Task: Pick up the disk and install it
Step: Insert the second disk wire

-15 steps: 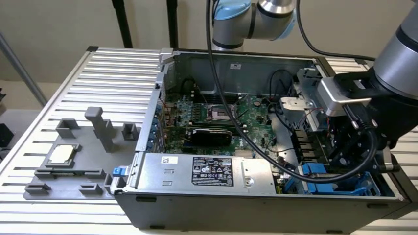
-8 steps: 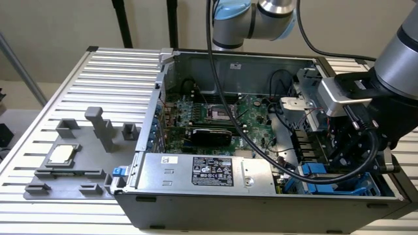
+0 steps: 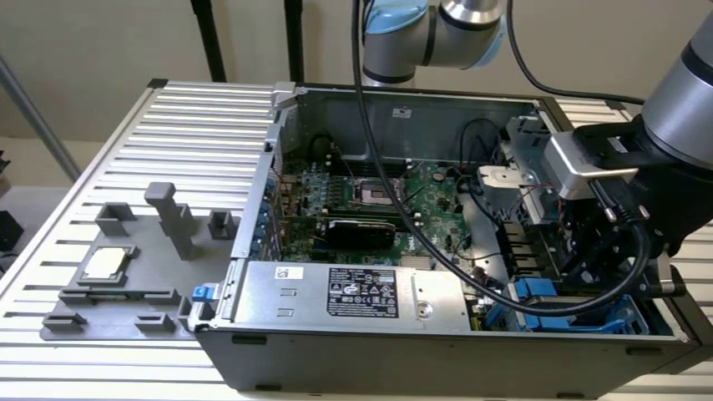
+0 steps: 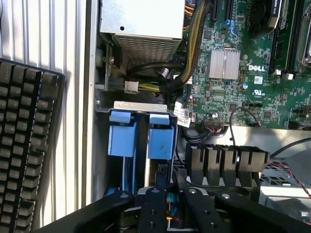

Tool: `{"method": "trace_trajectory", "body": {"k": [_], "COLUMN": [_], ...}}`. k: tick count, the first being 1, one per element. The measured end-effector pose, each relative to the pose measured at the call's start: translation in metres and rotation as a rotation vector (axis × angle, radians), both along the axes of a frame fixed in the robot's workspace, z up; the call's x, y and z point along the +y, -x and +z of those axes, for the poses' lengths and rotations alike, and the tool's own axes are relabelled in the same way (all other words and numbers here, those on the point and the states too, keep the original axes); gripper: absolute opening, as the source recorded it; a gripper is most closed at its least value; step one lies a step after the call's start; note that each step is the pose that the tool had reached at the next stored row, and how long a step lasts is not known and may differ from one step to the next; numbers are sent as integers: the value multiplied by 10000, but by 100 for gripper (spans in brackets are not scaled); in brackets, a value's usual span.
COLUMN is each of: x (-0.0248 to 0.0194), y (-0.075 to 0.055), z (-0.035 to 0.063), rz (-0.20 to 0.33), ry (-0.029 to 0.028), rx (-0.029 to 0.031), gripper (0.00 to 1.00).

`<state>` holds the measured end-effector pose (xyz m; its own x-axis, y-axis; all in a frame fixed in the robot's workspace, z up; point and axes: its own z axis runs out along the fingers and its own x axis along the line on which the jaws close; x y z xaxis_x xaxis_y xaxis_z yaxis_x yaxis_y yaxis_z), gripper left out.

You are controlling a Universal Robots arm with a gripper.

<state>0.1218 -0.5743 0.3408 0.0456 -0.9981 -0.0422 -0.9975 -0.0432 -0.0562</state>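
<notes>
Slatted metal benchtop [image 3: 145,125] carries an open computer case [image 3: 446,351], its motherboard [image 3: 379,196] exposed, as the robot arm reaches into the drive bay on the exterior view's right. Beside the grey power supply [image 3: 356,288], the disk [image 4: 160,141] sits upright in the bay in its blue frame, next to a second blue-framed slot [image 4: 121,138]. The gripper [image 4: 167,187] hangs just above the disk, fingers drawn close together; whether they pinch it, I cannot tell. Loose cables [image 4: 189,73] crowd the bay, so a skewed push could jam the frame or snag wiring.
</notes>
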Motion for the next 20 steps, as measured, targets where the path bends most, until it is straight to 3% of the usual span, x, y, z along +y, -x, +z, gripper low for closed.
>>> {"method": "trace_trajectory", "body": {"k": [15,20], "x": [-13,-15], "y": [-8,-8], "z": [-32,-27], "rz": [0,1], "ry": [-44,-35], "rx": [0,1], "gripper": [20,20]}}
